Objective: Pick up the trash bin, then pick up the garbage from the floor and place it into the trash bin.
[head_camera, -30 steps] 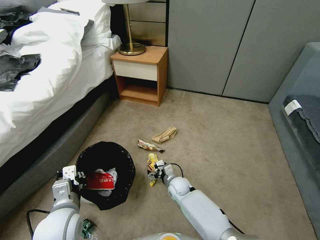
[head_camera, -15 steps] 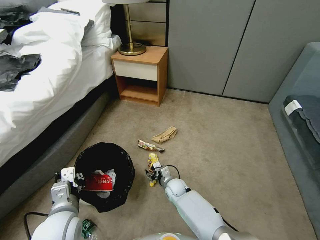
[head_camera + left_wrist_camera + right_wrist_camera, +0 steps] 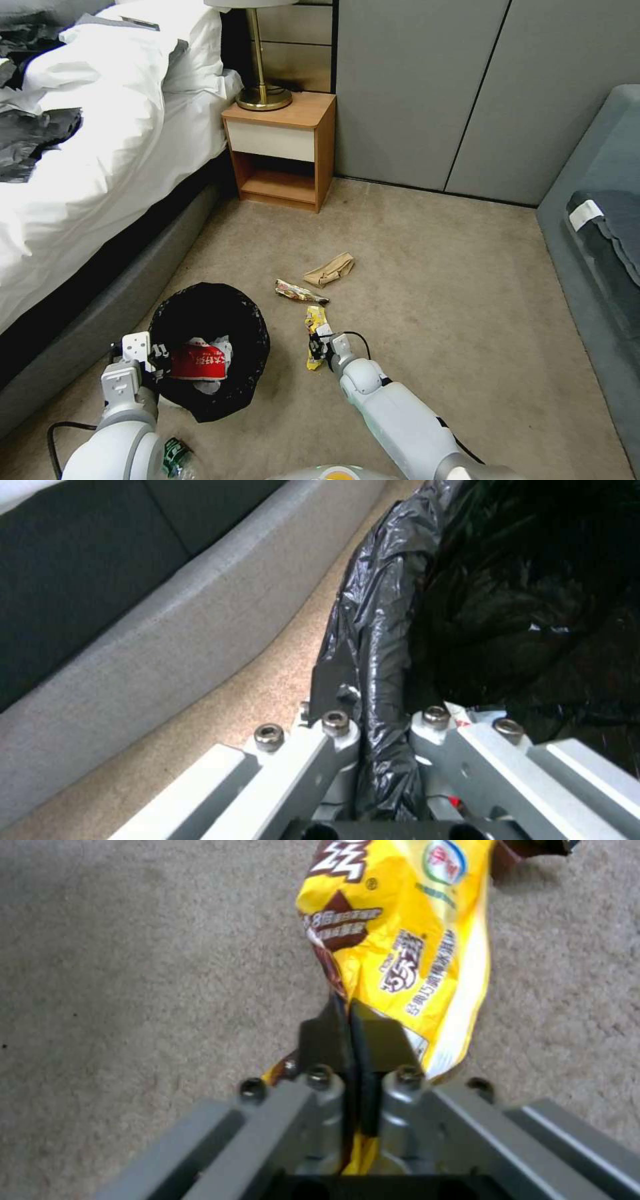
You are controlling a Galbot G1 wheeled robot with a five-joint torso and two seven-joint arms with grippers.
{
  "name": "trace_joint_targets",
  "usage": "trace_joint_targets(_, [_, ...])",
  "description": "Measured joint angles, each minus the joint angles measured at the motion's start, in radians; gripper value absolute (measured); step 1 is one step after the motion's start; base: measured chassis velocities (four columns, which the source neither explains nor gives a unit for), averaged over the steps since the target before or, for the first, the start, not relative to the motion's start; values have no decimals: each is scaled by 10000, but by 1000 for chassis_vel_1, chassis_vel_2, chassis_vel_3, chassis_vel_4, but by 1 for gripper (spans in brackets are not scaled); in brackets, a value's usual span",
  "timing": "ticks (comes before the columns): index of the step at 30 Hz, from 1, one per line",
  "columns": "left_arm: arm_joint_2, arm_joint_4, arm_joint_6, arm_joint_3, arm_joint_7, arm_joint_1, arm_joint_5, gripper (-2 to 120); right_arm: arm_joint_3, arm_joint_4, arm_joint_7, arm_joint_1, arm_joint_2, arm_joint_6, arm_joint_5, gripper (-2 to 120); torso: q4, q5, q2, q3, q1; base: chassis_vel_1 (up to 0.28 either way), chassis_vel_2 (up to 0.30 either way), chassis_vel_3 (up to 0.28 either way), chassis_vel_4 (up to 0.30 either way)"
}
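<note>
- Here, the yellow wrapper [image 3: 407, 940] lies on the floor [image 3: 433, 280] beside the trash bin [image 3: 250, 347], with the right claw just closing on it.
- The left claw [image 3: 383, 720] is clenched on the bin's black bag-lined rim; a red packet [image 3: 199, 362] already lies inside.
- A patterned wrapper [image 3: 300, 292] and a brown paper bag [image 3: 330, 269] lie on the carpet, near each other.
- Risk: only a thin edge is being gripped, so the slick film could slip free during transfer.
- Writing: brown Chinese characters and a round green-and-red logo show on the wrapper; the brand cannot be made out.
</note>
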Motion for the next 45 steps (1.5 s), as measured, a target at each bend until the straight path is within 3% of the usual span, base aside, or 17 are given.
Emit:
trace_joint_targets(10, [64, 7, 14, -57, 0, -40, -126, 1, 34, 91, -38, 21, -166, 133, -138, 0, -1, 0, 0, 1, 0, 0, 0, 0, 0])
trace_joint_targets(14, [73, 3, 24, -60, -2, -51, -151, 1, 84, 1117, 128, -221, -435, 297, 59, 0, 0, 0, 0, 0, 1, 0, 0, 0, 0])
trace_joint_targets(16, [83, 10, 26, -60, -2, -69, -156, 1, 91, 2477, 276, -572, -691, 543, 274, 0, -1, -1, 0, 1, 1, 0, 0, 0, 0])
trace_joint_targets(17, [83, 10, 26, -60, -2, -69, -156, 1, 91, 2477, 276, -572, -691, 543, 274, 0, -1, -1, 0, 1, 1, 0, 0, 0, 0])
trace_joint_targets(19, [91, 71, 23, -52, -3, -79, -157, 1, 167, 4278, 121, -872, -885, 1371, -232, 0, -2, -2, 0, 0, 0, 0, 0, 0, 0])
trace_joint_targets(20, [91, 71, 23, -52, -3, -79, -157, 1, 167, 4278, 121, -872, -885, 1371, -232, 0, -2, -2, 0, 0, 0, 0, 0, 0, 0])
trace_joint_targets(23, [133, 111, 23, -38, -4, -109, -178, 1, 97, 6596, -805, -1128, -1104, 2185, -761, 0, 1, -1, 0, -1, 0, 0, 0, 0, 0])
trace_joint_targets(24, [133, 111, 23, -38, -4, -109, -178, 1, 97, 6596, -805, -1128, -1104, 2185, -761, 0, 1, -1, 0, -1, 0, 0, 0, 0, 0])
trace_joint_targets(27, [179, 124, 35, -46, -6, -159, -243, 1, -339, 8530, -1658, -1304, -1552, 2420, -823, 0, 0, -1, 0, -1, 1, 0, 0, 0, 0])
trace_joint_targets(31, [189, 122, 56, -41, -9, -168, -261, 1, -926, 9651, -2364, -1506, -2077, 2638, -819, 0, 0, -1, 0, -1, 0, 0, 0, 0, 0])
trace_joint_targets(36, [195, 102, 72, -5, -14, -172, -260, 1, -1429, 9879, -2697, -1573, -2423, 2732, -821, 0, 0, 0, 0, -1, 0, 0, 0, 0, 0])
trace_joint_targets(45, [140, 85, 78, 57, -20, -158, -203, 1, -1926, 8800, -2612, -1551, -2441, 2824, -945, 0, 0, 0, 0, 0, 0, 0, 0, 0, 0])
